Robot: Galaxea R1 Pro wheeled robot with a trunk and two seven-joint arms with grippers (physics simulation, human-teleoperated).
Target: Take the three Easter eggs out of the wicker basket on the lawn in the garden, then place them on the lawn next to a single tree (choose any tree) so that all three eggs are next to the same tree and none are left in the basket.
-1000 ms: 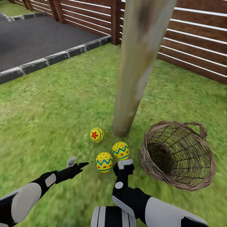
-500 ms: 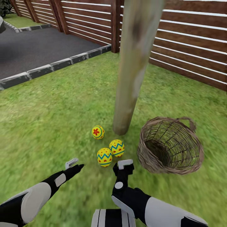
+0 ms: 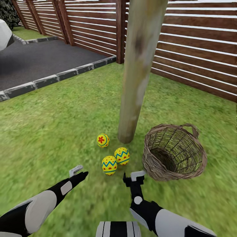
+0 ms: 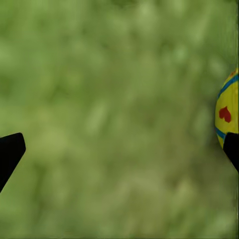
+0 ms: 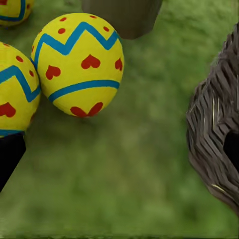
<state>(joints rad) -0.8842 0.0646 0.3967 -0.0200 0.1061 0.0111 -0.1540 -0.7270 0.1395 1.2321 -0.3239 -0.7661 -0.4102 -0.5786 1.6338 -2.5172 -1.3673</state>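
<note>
Now both jaws gape empty near 3 eggs (image 3: 109, 165), tree (image 3: 138, 72), basket (image 3: 174, 153).

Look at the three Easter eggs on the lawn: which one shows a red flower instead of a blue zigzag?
The egg lying apart from the other two, left of the tree trunk. It shows a red flower mark; the pair nearer the robot show blue zigzag bands.

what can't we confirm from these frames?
- Tree: crown cut off by the head view's top edge.
- Wicker basket: floor dim in the head view; the right wrist view catches just its wall, so emptiness is likely, not certain.
- Third egg: cut off by the right wrist view's edge.
- Egg: cropped in the left wrist view; which egg is unclear.
</note>
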